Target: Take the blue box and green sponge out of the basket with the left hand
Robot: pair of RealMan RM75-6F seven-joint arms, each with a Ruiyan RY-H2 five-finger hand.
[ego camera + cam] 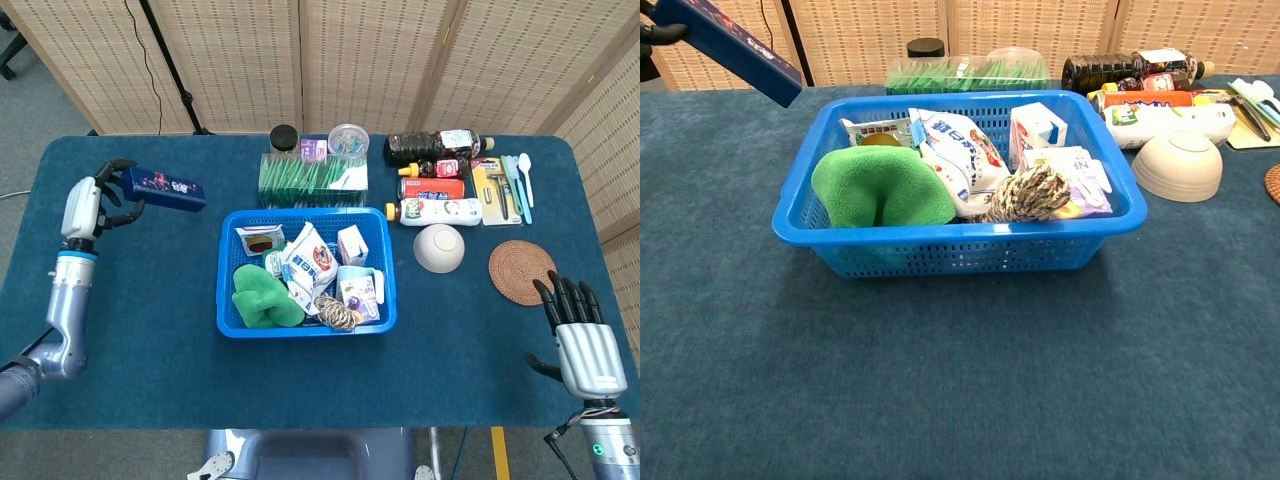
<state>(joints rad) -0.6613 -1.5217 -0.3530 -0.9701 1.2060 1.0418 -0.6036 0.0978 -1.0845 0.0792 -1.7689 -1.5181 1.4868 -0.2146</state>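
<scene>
A blue-covered bench (pixel 120 320) carries one blue plastic basket (pixel 232 328) near its centre. The left robot hand (pixel 85 203) is raised over the far left part of the bench, well apart from the basket, its dark fingers curled around one end of one long blue box (pixel 160 186). The box is outside the basket and tilts down toward it in the chest view, where only the box (pixel 725 48) and a dark fingertip show at the top left corner.

One green sponge (pixel 263 295) lies inside the basket, in its front left corner, touching the wall. Beside it sits one white snack packet (pixel 309 262) with blue and red print, one small white carton (pixel 352 243), and one coil of twisted rope (pixel 340 313).

Behind the basket stands one green-filled clear case (pixel 312 179). To the right of the basket, one pale bowl (pixel 439 247) rests upside down, with one round woven coaster (pixel 522 271) further right. Several bottles lie in a cluster at the far right.

The right robot hand (pixel 582 343) is raised over the near right edge, fingers spread and straight, holding nothing.
</scene>
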